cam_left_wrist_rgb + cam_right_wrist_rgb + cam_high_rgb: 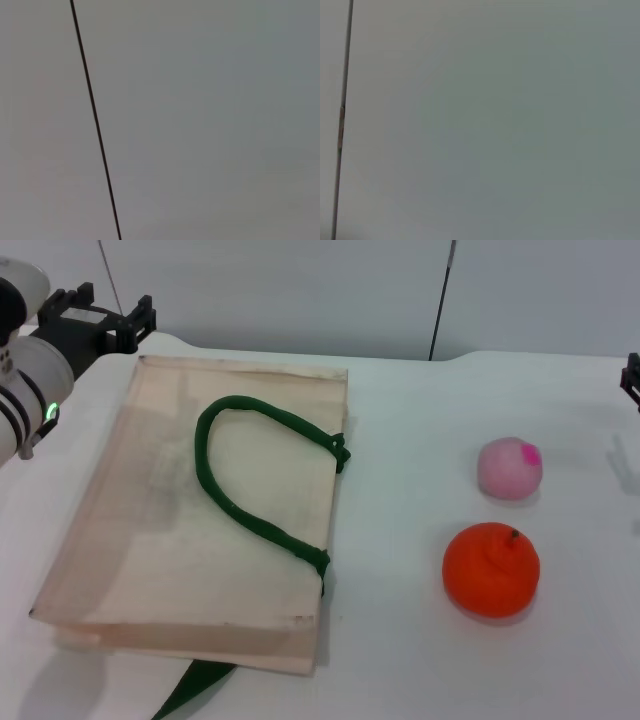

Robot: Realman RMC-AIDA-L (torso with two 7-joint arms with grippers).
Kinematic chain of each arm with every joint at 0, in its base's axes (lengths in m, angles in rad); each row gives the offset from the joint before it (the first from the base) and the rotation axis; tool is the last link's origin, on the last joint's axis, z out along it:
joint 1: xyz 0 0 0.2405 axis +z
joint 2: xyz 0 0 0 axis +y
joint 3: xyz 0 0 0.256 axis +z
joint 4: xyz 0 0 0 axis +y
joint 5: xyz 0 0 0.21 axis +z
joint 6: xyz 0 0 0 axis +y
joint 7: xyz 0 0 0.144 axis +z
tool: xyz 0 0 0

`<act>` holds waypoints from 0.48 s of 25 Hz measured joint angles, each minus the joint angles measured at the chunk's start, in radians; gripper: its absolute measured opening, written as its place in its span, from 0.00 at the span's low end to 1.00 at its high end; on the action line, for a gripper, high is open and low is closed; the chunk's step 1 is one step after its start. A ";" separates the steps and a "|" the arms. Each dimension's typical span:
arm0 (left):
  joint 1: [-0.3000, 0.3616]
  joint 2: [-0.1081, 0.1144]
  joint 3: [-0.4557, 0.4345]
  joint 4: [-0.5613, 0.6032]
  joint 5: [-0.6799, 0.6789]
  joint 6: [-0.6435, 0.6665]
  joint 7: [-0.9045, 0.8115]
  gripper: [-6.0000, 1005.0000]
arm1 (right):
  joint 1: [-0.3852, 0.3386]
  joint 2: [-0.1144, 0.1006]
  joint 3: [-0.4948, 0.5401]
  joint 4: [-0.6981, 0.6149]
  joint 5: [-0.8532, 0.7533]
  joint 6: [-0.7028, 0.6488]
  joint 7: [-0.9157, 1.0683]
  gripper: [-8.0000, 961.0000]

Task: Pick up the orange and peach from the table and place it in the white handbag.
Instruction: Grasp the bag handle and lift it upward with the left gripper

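The white handbag [150, 530] lies flat on the left half of the table, its dark green handle [250, 490] looped on top. The peach [509, 468], pale pink with a magenta spot, sits on the table to the bag's right. The orange [491, 569] sits just in front of the peach. My left gripper [138, 325] hovers at the far left, beside the bag's far left corner. Only a sliver of my right gripper [633, 380] shows at the right edge, beyond the peach. Both wrist views show only a plain grey wall.
The white table [400, 660] ends at a grey wall at the back. A green strap [195, 688] trails from under the bag's near edge. A dark vertical seam shows on the wall in the left wrist view [95, 120] and the right wrist view [342, 120].
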 joint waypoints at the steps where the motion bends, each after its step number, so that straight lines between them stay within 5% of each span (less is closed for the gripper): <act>1: 0.000 0.000 0.000 0.000 0.000 0.000 0.000 0.72 | 0.000 0.000 0.000 0.001 0.000 0.000 0.000 0.83; 12: -0.002 -0.002 0.001 -0.003 0.000 0.000 0.000 0.72 | 0.014 0.001 0.000 0.002 0.002 -0.010 0.001 0.83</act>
